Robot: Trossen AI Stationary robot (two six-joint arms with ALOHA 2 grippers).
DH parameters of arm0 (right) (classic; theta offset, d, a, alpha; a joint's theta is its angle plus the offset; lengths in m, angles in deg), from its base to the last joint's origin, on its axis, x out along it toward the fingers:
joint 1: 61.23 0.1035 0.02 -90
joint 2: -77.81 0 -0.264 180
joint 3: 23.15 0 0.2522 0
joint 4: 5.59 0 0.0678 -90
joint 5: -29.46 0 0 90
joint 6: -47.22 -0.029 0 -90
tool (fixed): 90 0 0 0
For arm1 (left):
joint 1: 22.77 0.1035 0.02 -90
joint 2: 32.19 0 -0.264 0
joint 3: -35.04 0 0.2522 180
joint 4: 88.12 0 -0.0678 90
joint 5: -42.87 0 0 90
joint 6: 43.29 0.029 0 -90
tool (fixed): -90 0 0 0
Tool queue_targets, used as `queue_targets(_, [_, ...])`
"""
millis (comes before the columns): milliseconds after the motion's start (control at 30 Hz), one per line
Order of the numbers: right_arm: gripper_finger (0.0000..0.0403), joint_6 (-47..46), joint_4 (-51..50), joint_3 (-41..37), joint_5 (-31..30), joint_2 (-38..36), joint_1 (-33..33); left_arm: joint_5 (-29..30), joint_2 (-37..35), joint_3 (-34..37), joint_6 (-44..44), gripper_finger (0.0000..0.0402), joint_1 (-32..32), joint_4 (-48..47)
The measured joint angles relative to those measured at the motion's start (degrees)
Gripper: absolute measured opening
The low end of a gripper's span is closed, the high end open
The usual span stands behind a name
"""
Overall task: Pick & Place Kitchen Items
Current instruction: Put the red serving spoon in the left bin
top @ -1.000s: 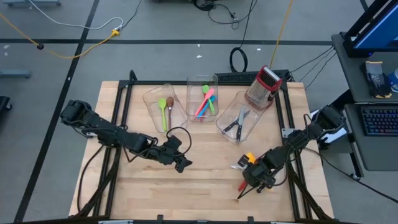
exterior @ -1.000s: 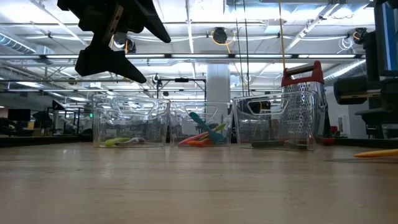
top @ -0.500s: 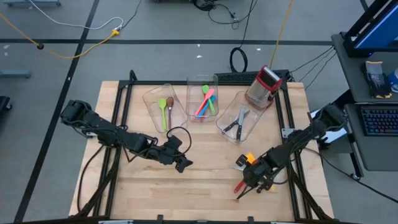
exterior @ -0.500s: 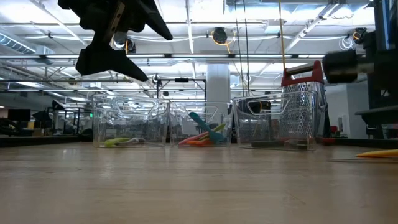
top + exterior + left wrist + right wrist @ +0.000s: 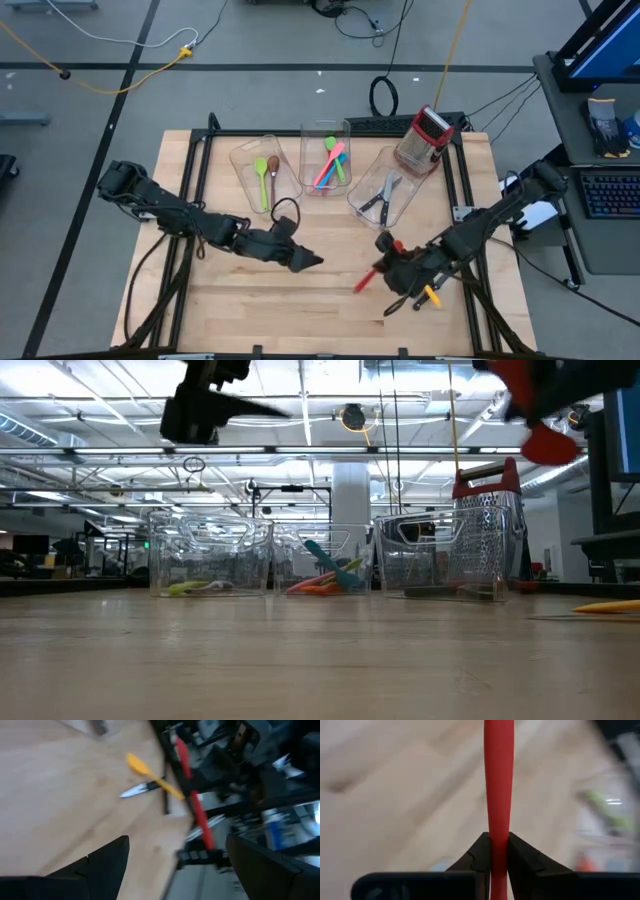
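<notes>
3 clear plastic bins stand in a row across the 12 o'clock half of the table [image 5: 330, 300]. The left bin [image 5: 264, 170] holds a green spoon [image 5: 261, 180] and a brown spoon [image 5: 273, 170]; the middle bin [image 5: 326, 158] holds a green, a pink, an orange and a blue utensil, crossed over one another; the right bin [image 5: 382, 189] holds black-handled steel knives [image 5: 381, 197]. A red-topped metal box grater [image 5: 424, 140] stands just beside the right bin, toward 1 o'clock. No writing can be read. The right pincer [image 5: 392, 272], at 4 o'clock, is clamped on a red utensil [image 5: 498, 780] by its handle, held off the table. A yellow utensil [image 5: 152, 776] and a knife [image 5: 141, 789] lie crossed near it. The left pincer [image 5: 308, 260], near the centre, hangs with its fingers spread wide, gripping nothing.
</notes>
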Motion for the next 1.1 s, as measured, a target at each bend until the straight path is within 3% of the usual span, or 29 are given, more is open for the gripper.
queue_targets(200, [0.0030,14.31,5.01,0.92,-14.66,-0.04,-0.02,-0.76,0.00,-0.05,-4.04,0.0337,0.00,8.76])
queue_targets(367, [0.0030,28.84,13.82,0.92,-22.97,0.81,-0.07,-2.10,0.02,-1.57,-5.56,0.0337,-0.24,9.37])
queue_targets(733, [0.0030,55.44,28.49,0.90,-28.74,5.84,-2.39,-3.04,0.07,-1.81,-8.59,0.0337,-0.33,7.33])
queue_targets(1100, [0.0030,66.23,41.35,0.90,-25.39,9.25,-4.53,-3.06,0.08,-1.81,-10.09,0.0337,-0.33,6.29])
